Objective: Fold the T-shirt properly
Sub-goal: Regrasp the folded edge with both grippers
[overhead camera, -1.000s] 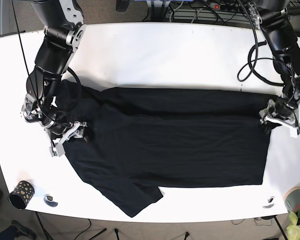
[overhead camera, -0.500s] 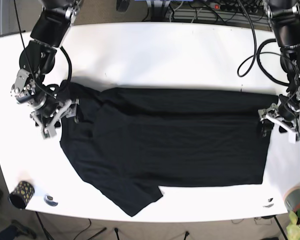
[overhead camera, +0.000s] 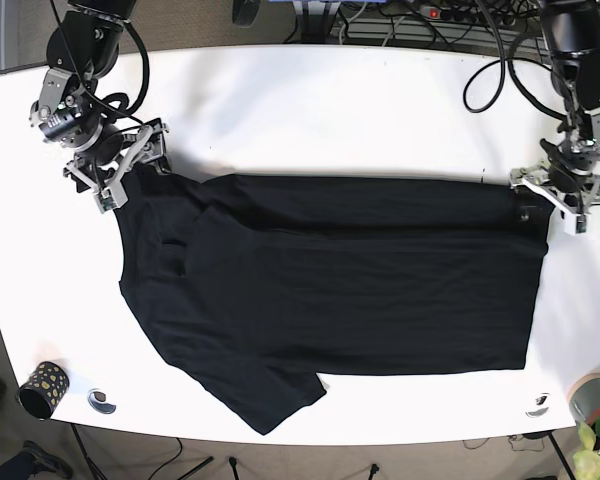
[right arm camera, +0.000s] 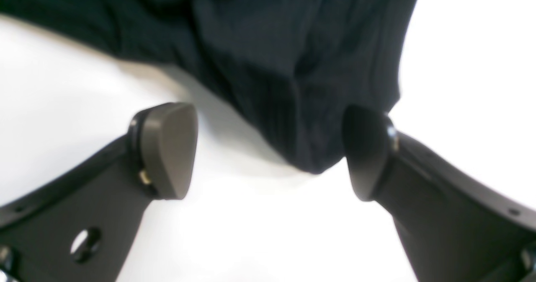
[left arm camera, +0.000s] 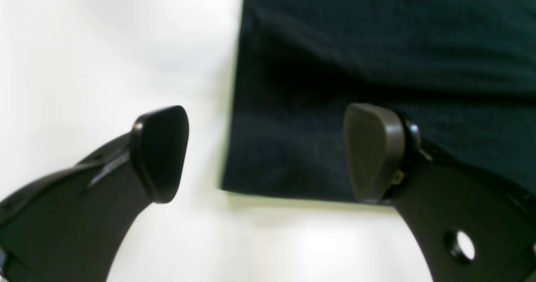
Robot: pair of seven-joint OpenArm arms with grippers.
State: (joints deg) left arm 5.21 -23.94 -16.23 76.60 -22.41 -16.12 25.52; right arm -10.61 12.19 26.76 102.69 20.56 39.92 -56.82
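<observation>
Black T-shirt [overhead camera: 340, 300] lies flat on white bench [overhead camera: 330, 110]; left gripper [left arm camera: 268, 152] and right gripper [right arm camera: 268, 152], jaws spread, straddle far corners; each should pinch both layers evenly before folding

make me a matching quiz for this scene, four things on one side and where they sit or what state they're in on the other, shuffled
Things:
1. T-shirt
2. left pincer
3. cup
4. right pincer

Places or states:
A. open, at the shirt's far corner on the base view's left
B. spread flat across the middle of the table
C. open, at the shirt's far corner on the base view's right
D. standing near the table's near left corner in the base view

Pairs: 1-B, 2-C, 3-D, 4-A
</observation>
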